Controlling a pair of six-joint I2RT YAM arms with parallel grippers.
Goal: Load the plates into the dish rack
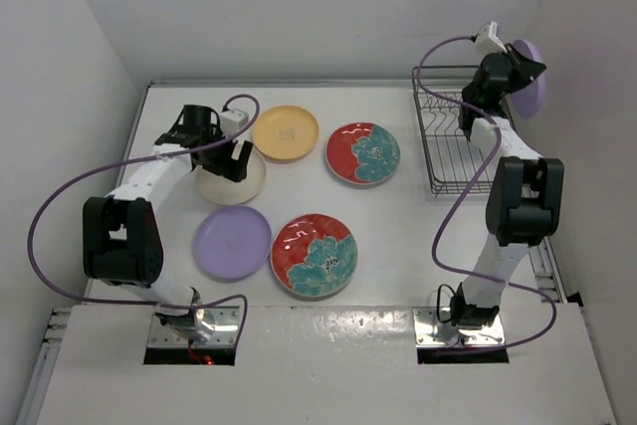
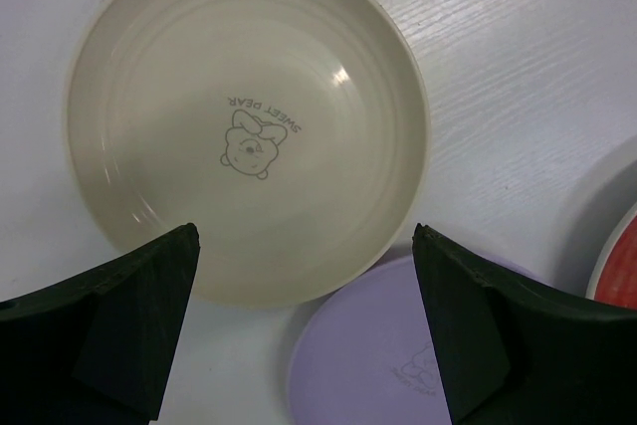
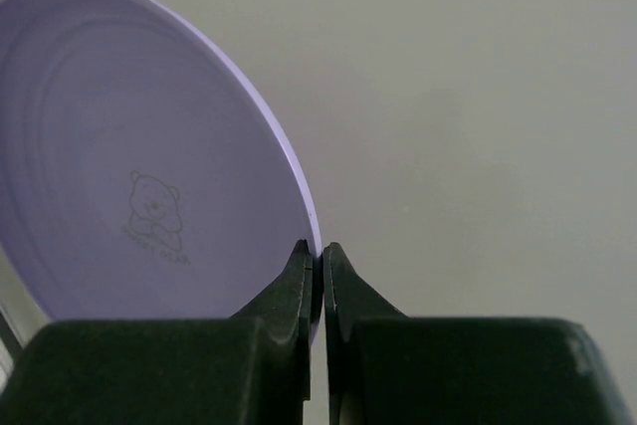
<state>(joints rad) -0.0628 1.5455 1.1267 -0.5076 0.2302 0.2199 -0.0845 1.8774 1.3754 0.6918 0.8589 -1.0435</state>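
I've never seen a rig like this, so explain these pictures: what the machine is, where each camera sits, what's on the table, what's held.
Two robot arms stand at a white table. One picture looks down from above; the others come from each wrist. The left gripper, open, hovers over a cream plate. The right gripper pinches a lilac plate by its rim near the dish rack. Lying flat: another lilac plate, an orange-yellow plate, two red floral plates.
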